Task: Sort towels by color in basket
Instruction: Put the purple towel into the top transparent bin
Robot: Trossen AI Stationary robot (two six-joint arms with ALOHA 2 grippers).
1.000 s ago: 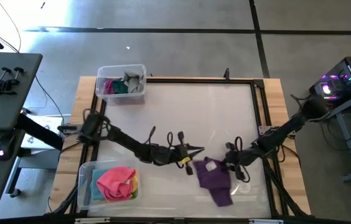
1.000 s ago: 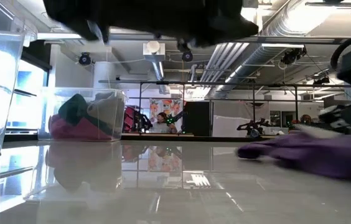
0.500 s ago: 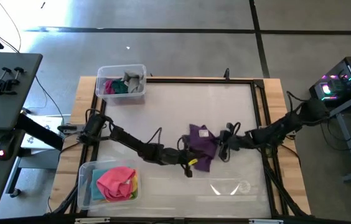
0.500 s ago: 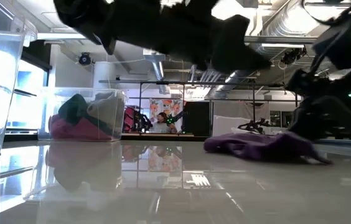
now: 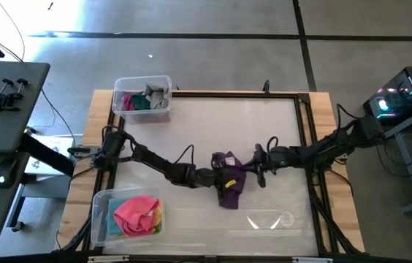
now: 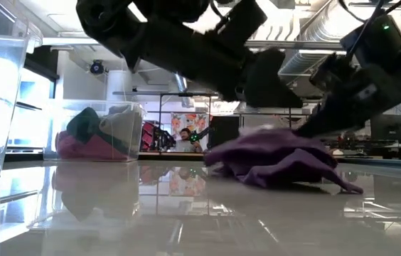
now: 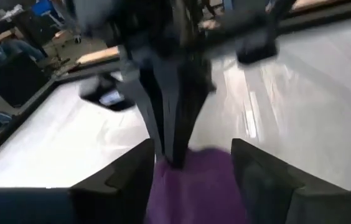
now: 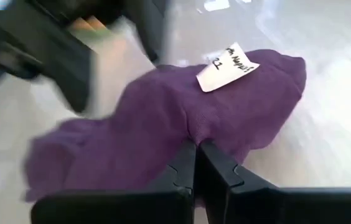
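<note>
A purple towel (image 5: 229, 183) with a white label (image 8: 228, 65) lies bunched at the middle of the table. My right gripper (image 5: 252, 169) comes in from the right and is shut on it. My left gripper (image 5: 219, 177) faces it from the left, open, with its two fingers (image 7: 132, 180) standing on either side of the towel's left part (image 7: 194, 186). A clear basket (image 5: 142, 79) at the far left holds grey, dark green and magenta towels. A second basket (image 5: 100, 212) at the near left holds pink, yellow and light blue towels. My right gripper pinches a fold at the towel's right edge (image 8: 194, 134) between its two shut fingers. The fingers slant down from the table's right side. The towel rises toward the fingers there (image 6: 307, 135), and the rest (image 6: 271, 167) lies slack on the table. Whether my left gripper touches the towel, I cannot tell.
The table top is a glossy white board (image 5: 213, 124) in a dark frame on a wooden bench. Both baskets stand along the left side. Cables run off the table's right edge (image 5: 323, 204).
My right gripper has taken hold of the purple towel and dragged it from the near right toward the table's middle, where it has bunched up. My left gripper has sunk a little and tipped toward the towel.
</note>
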